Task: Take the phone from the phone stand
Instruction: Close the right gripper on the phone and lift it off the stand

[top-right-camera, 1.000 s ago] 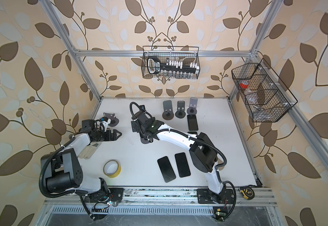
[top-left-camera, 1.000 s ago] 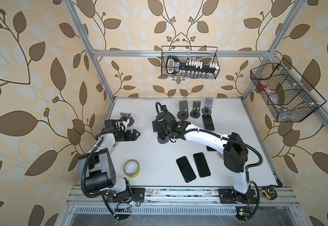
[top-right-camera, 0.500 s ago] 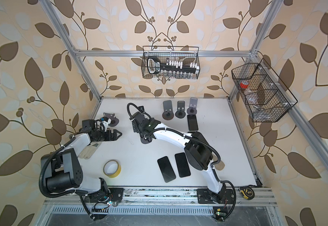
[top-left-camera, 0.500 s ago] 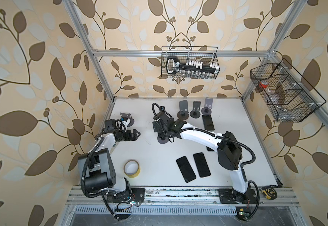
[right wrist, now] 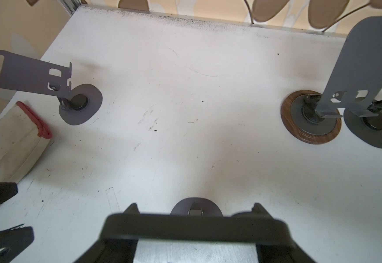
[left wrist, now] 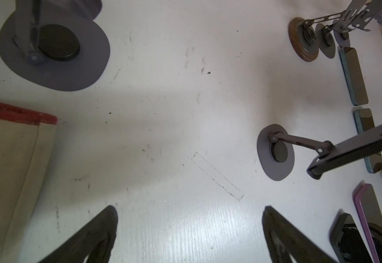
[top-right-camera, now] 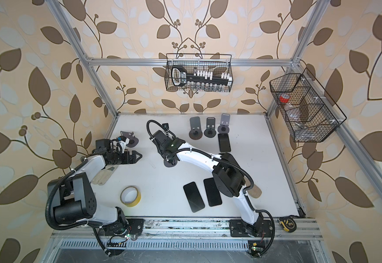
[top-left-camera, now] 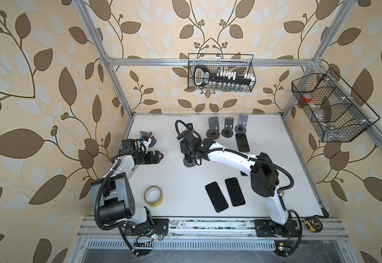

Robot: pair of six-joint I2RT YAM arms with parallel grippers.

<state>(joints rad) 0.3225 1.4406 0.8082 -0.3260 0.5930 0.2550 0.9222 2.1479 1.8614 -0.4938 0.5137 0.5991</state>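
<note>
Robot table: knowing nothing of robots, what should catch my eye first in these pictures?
The white right arm reaches to the middle of the table, where the right claw straddles a dark phone propped on a small stand. The left claw hangs open to its left. Two black phones lie flat side by side near the front.

Open bench (top-left-camera: pixel 171 180) between left end effector (top-left-camera: pixel 160 156) and phone stand (top-left-camera: pixel 188 163): free passage. Right arm (top-left-camera: pixel 231 157) spans middle. Back row: three empty stands (top-left-camera: pixel 228 124) crowded together, flat phone (top-left-camera: pixel 242 143) just in front. Near edge: tape roll (top-left-camera: pixel 153 196), pair of flat phones (top-left-camera: pixel 234 192).
</note>
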